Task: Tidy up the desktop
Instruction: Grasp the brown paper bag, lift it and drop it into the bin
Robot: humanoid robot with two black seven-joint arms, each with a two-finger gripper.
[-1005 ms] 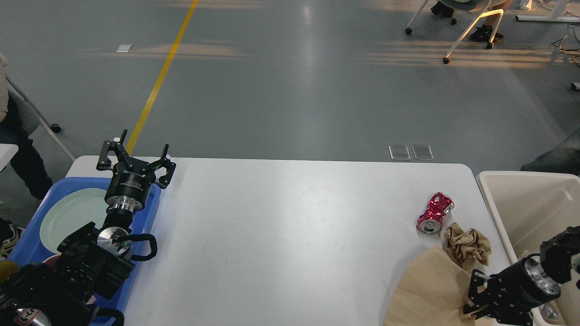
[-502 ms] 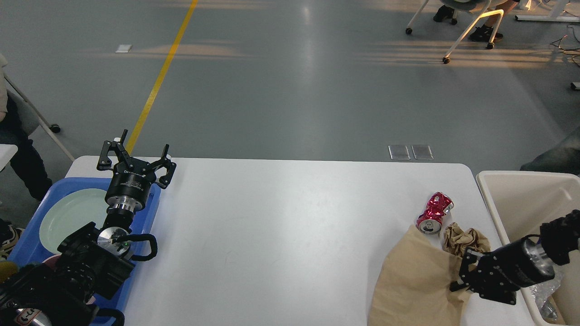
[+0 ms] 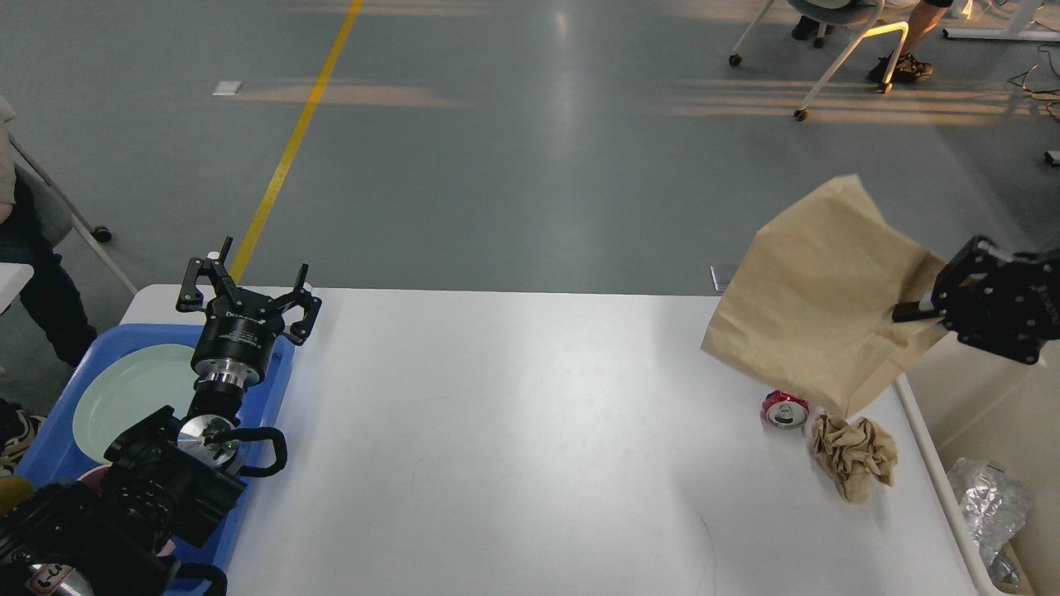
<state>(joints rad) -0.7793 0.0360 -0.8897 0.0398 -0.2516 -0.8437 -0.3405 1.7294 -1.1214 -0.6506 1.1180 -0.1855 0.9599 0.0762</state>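
Note:
The white desktop point(image 3: 513, 430) fills the lower half of the view. High over its right end my right gripper point(image 3: 915, 310) is shut on the edge of a flat brown paper bag point(image 3: 816, 298), which hangs in the air. Under the bag lies a crushed red can point(image 3: 785, 409), partly hidden by it. A crumpled brown paper ball point(image 3: 855, 455) rests just right of the can. My left gripper point(image 3: 248, 290) stands open over the far corner of the blue tray point(image 3: 50, 447), with nothing between its fingers.
A pale green plate point(image 3: 128, 397) lies in the blue tray at the left. A beige bin point(image 3: 985, 430) stands off the table's right edge with crumpled foil point(image 3: 990, 505) inside. People and wheeled chairs are at the far right and the left edge.
My right gripper has lifted the paper bag from the table's front right up and toward the bin. The bag now covers part of the can. The left arm has not moved.

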